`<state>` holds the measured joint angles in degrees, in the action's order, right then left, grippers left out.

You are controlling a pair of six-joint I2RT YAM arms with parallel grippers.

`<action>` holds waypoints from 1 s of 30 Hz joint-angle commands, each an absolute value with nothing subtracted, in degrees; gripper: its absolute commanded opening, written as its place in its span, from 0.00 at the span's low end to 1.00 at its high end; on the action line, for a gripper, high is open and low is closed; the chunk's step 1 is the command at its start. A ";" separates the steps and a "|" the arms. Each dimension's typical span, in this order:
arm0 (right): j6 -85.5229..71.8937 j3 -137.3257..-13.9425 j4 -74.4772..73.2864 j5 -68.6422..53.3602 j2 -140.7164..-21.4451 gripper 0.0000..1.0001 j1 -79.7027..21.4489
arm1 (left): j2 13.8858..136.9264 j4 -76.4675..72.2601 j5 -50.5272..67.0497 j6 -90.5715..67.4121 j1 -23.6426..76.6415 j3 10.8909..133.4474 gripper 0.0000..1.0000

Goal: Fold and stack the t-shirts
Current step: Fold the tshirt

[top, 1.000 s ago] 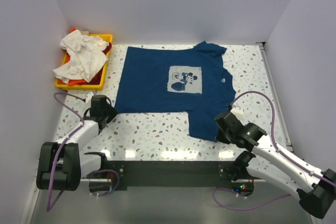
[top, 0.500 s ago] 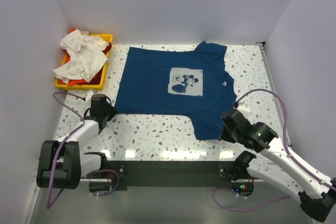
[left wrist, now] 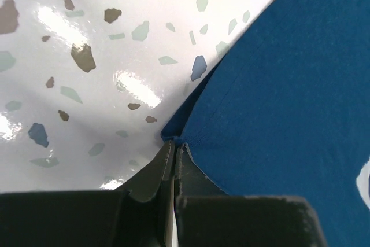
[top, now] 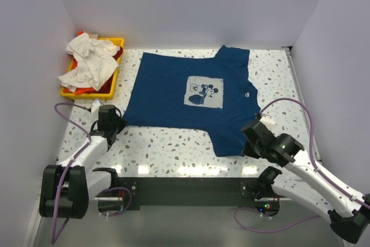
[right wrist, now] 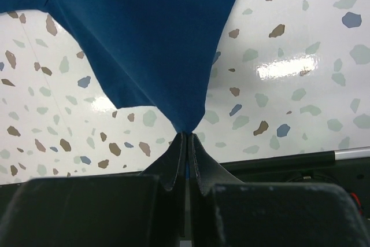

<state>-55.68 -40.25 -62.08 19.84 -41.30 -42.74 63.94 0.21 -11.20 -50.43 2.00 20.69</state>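
The navy shirt (top: 191, 99) covers the middle of the table (top: 173, 150). That leaves a bare band along the lower centre of the frame, under the hem, and a narrower strip down the right side by the wall (top: 335, 56). At upper left the yellow tray (top: 113, 85), heaped with white shirts (top: 87, 62), blocks that corner, with a slim gap beside it. Purple cables (top: 287, 101) loop beside each arm, and they may touch the tabletop.

Left arm (top: 87, 150) and right arm (top: 315, 180) both had white tubular links between chunky black joint housings, a thin purple cable (top: 310, 124) looping off each, and dark matte gripper fingers (left wrist: 153, 173) that tapered to narrow tips.
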 commanded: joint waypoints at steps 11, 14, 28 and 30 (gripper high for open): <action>-53.18 -44.82 -62.67 23.20 -43.32 0.03 -42.98 | 58.09 5.89 -16.70 -50.10 2.02 22.40 0.00; -51.07 -49.21 -61.35 27.06 -46.57 0.04 -42.98 | 62.29 6.76 -17.14 -49.57 3.86 27.76 0.00; -35.60 -66.44 -41.94 18.73 -76.44 0.00 -25.32 | 88.58 12.21 -19.60 -50.63 8.53 53.59 0.00; -34.98 -68.19 -40.09 18.11 -78.74 0.00 -23.91 | 91.40 12.92 -19.69 -50.97 8.53 55.62 0.00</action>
